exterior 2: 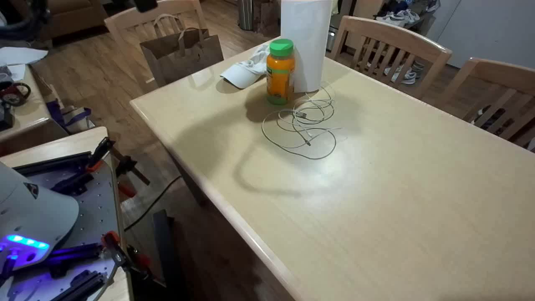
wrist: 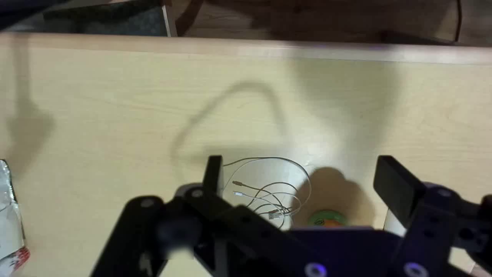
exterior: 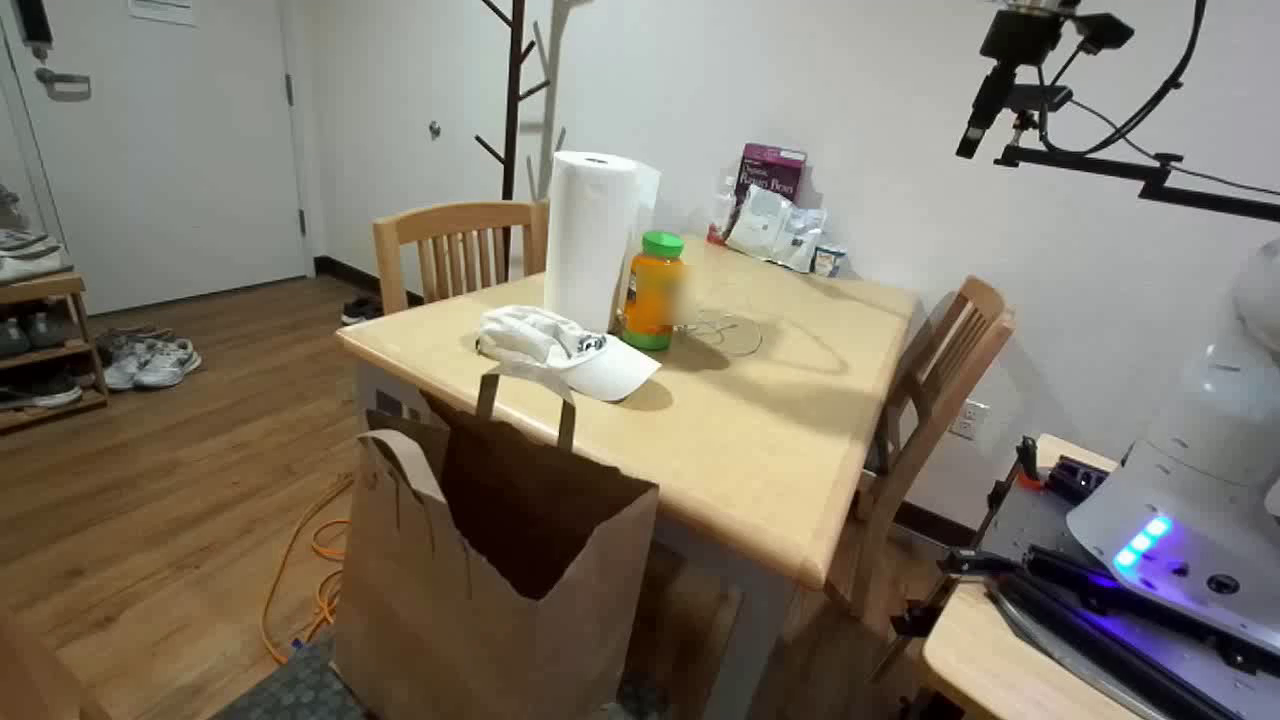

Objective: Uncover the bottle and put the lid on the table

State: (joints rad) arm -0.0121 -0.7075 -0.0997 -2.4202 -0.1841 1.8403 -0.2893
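Bottle [exterior 2: 279, 85]: upright on surface [exterior 2: 397, 209] in both exterior views, just beside paper towel roll [exterior 2: 308, 42]; whether they touch, we cannot tell. Green lid [exterior 2: 281, 47]: seated on bottle top. White baseball cap [exterior 2: 242, 76], loose cables [exterior 2: 314, 122]: near bottle, same surface. Gripper [wrist: 301, 175]: jaws set wide apart, well above surface; in wrist view, we see cables through gap and bottle partly hidden behind gripper body.

An exterior view slants down over the brown paper bag [exterior: 480, 600] at seven o'clock; an exterior view, nearer the counter [exterior 2: 376, 209], faces that bag at eleven. Both share the orange bottle [exterior 2: 280, 79]. The wrist view looks straight down past the pincer [wrist: 300, 169].
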